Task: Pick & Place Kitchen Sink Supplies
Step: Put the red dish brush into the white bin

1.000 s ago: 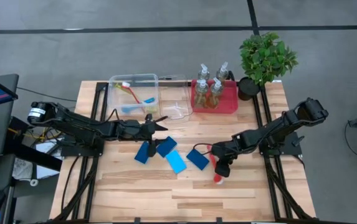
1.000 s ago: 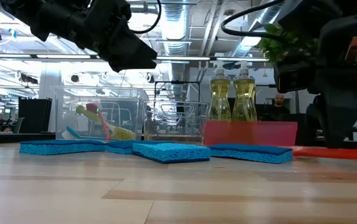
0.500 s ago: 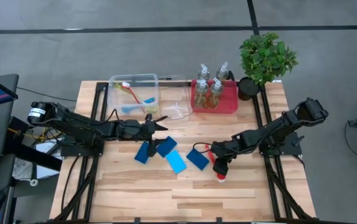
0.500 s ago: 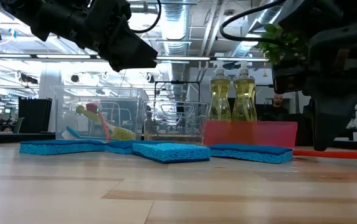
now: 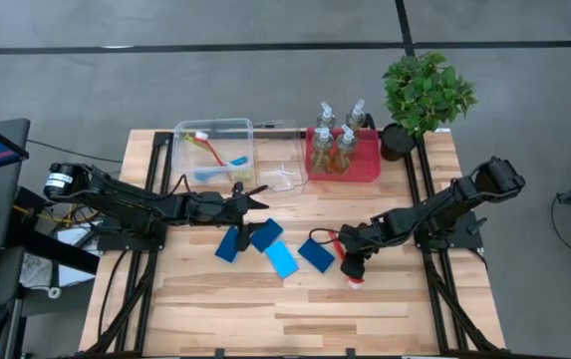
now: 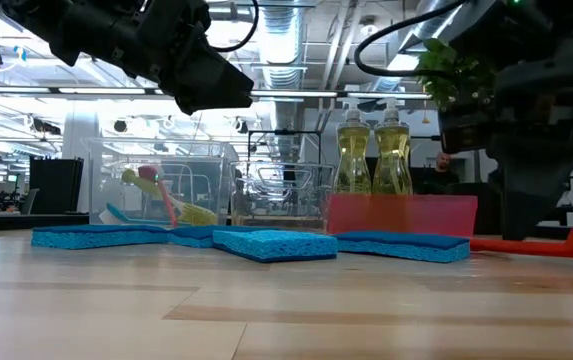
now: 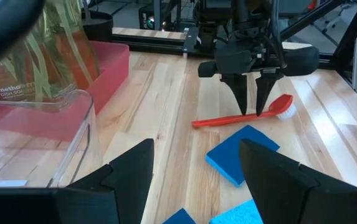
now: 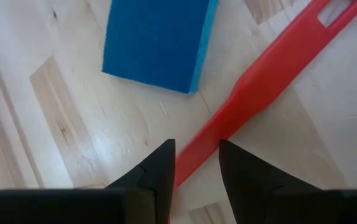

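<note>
The right gripper [image 5: 353, 267] points down at the worktop [image 5: 365, 309], jaws slightly apart astride the red brush [image 7: 240, 114] handle beside a blue sponge [image 5: 316, 254]. The left gripper [image 5: 255, 193] hovers with jaws wide apart.

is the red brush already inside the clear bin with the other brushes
No, the red brush lies on the wooden table under the right tool.
</note>
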